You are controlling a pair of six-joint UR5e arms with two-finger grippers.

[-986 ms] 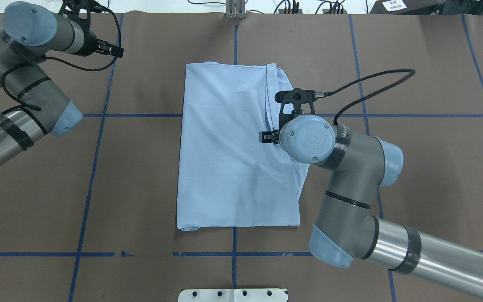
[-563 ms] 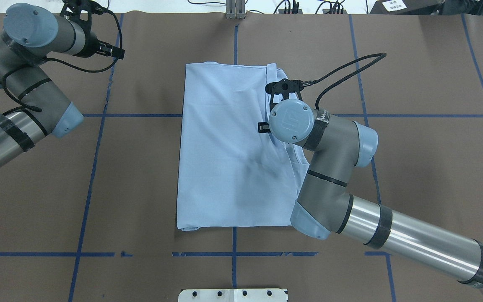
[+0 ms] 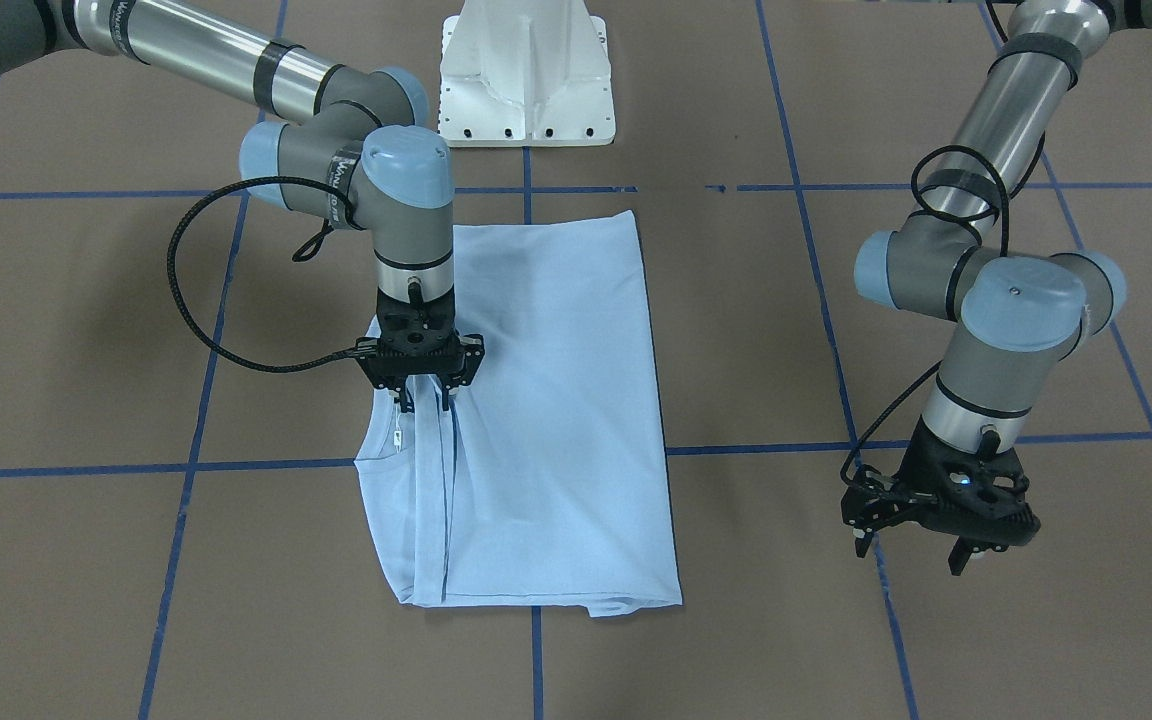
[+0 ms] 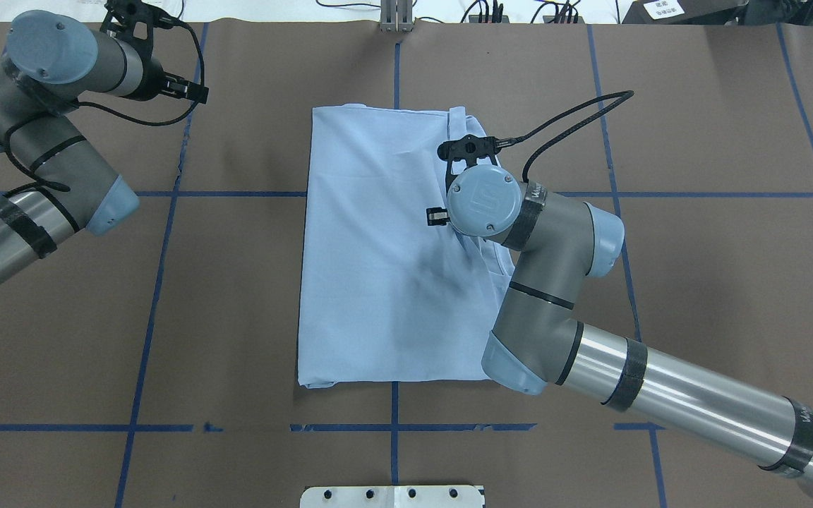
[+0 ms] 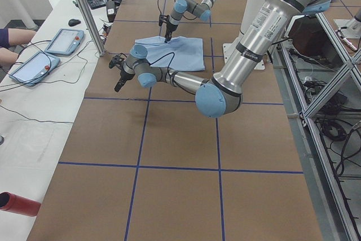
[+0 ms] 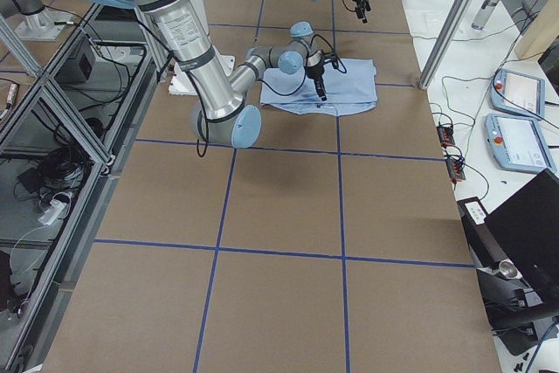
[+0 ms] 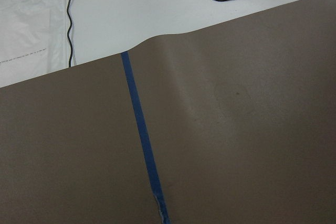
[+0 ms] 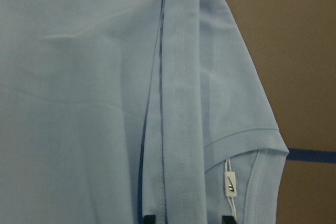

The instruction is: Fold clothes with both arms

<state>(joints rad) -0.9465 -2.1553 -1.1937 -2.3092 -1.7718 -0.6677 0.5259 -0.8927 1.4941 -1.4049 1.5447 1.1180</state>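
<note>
- Nearest the white base [image 4: 392, 496], the T-shirt [image 4: 378, 268] lies flat on the brown table cover [image 4: 237, 317]. It is straight out in front of the base, already folded lengthwise into a long panel, with its straight end towards the base.
- Farther from the base, over the shirt's edge on the robot's right, the right gripper [image 3: 426, 405] points down at a slant. Its fingers [image 8: 149, 217] stand apart astride a stitched hem band [image 8: 181, 103] of the folded-over layer, so we read the jaws as half open, closing on the cloth.
- Just beyond that, farther again from the base, are the collar [image 8: 262, 182] and its small white tag [image 8: 229, 184].
- Farthest from the base, off to the robot's left and well apart from the shirt, the left gripper [image 3: 911, 558] hangs over bare cover, its jaws spread and empty.
- We judge the cloth light, soft and limp: it will sag between two holds, and the stacked layers may slide over each other or skid on the smooth cover.
- We would pinch through every layer at the stitched edges, which are firmer than the open cloth. One gripper would take each corner of the same end, so that the panel lifts level for the crosswise fold.
</note>
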